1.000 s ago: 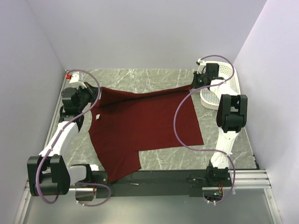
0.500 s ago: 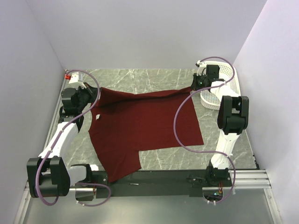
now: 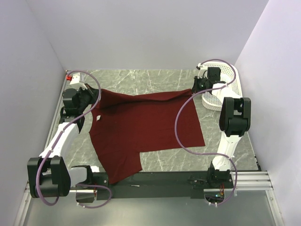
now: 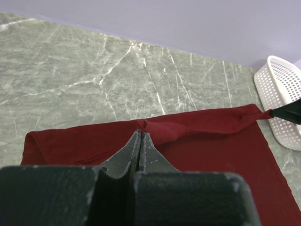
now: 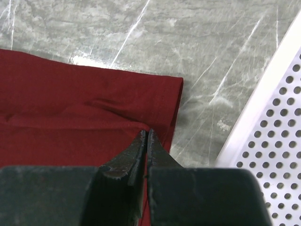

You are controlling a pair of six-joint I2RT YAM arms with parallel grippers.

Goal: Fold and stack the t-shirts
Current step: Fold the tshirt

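A plain maroon t-shirt [image 3: 146, 127] lies spread on the marble table, its far edge held between my two grippers. My left gripper [image 3: 87, 96] is shut on the shirt's far left corner; in the left wrist view the cloth [image 4: 197, 136] bunches at the shut gripper [image 4: 141, 133]. My right gripper [image 3: 194, 87] is shut on the far right corner; in the right wrist view the shirt [image 5: 70, 108] is pinched at the shut gripper [image 5: 146, 133]. A near part of the shirt hangs over the table's front edge.
A white mesh basket [image 3: 225, 89] stands at the far right, just beside my right gripper; it also shows in the left wrist view [image 4: 284, 101] and the right wrist view [image 5: 268, 136]. A small red object [image 3: 69, 75] sits at the far left corner. Walls close in on three sides.
My right gripper has shifted slightly toward the near side, both grippers still holding the shirt's far corners. The shirt's far edge has gone a little slacker.
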